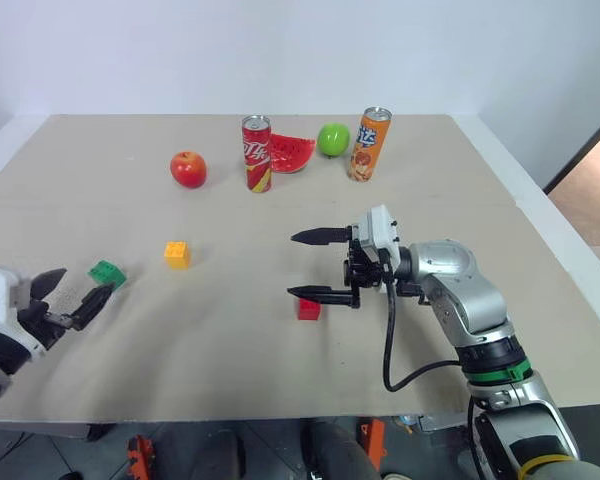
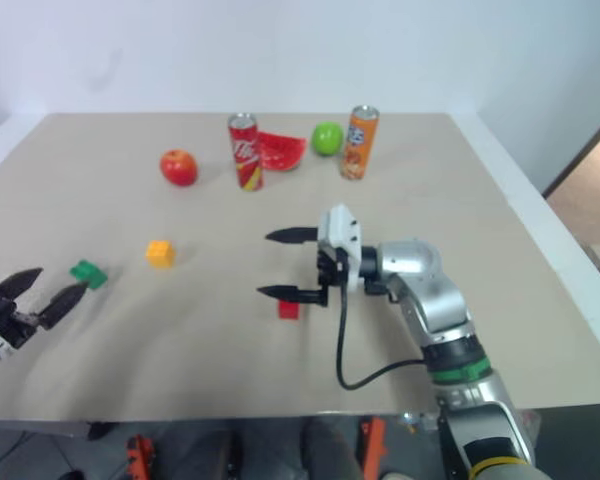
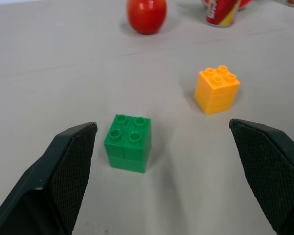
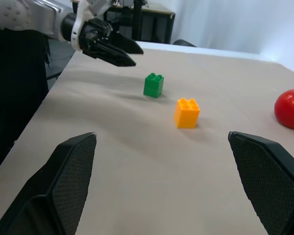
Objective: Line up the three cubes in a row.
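The green cube [image 1: 107,272] lies at the table's left, and my left gripper [image 1: 80,287] sits just on its near side, open, pointing at it with nothing between the fingers. In the left wrist view the green cube [image 3: 128,142] sits close to one finger [image 3: 63,166], with the yellow-orange cube [image 3: 216,89] farther off. That yellow-orange cube [image 1: 177,253] is a little right of the green one. The red cube [image 1: 308,309] rests mid-table, right below the near finger of my right gripper [image 1: 294,265]. This gripper hangs open above the table, pointing left, and holds nothing.
Along the back stand a red apple [image 1: 188,169], a red can [image 1: 257,153], a watermelon slice [image 1: 292,152], a green apple [image 1: 332,139] and an orange can [image 1: 369,144]. The table's front edge runs nearer to me than my left gripper.
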